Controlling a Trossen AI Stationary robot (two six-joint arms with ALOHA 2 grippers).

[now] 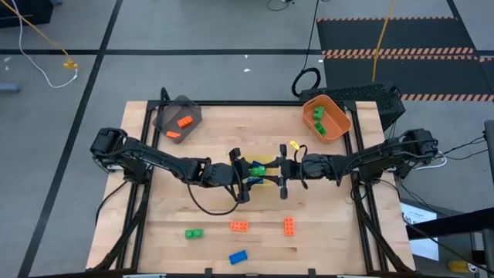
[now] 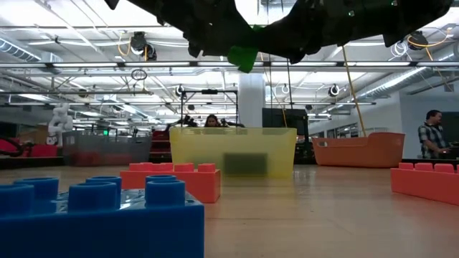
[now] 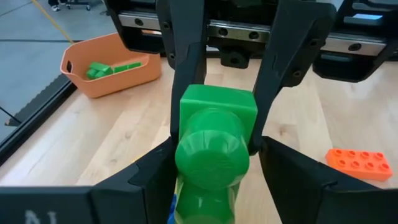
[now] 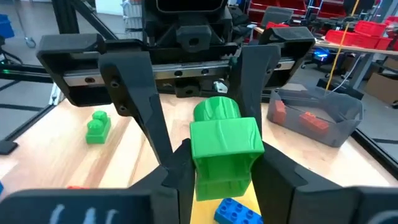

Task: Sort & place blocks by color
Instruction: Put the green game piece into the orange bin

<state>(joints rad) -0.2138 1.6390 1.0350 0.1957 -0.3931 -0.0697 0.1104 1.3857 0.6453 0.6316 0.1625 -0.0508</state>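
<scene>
High view: above the yellow bin (image 1: 266, 165) at mid-tabletop (image 1: 332, 232), left gripper (image 1: 245, 179) and right gripper (image 1: 279, 179), jaws clamped together on one green block (image 3: 214, 134), apparently mid-handover toward the orange bin (image 1: 326, 117).

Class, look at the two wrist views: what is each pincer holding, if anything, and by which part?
Both the left pincer and the right pincer clamp one small green studded plastic brick by its opposite side faces, above the yellow plastic bin.
</scene>
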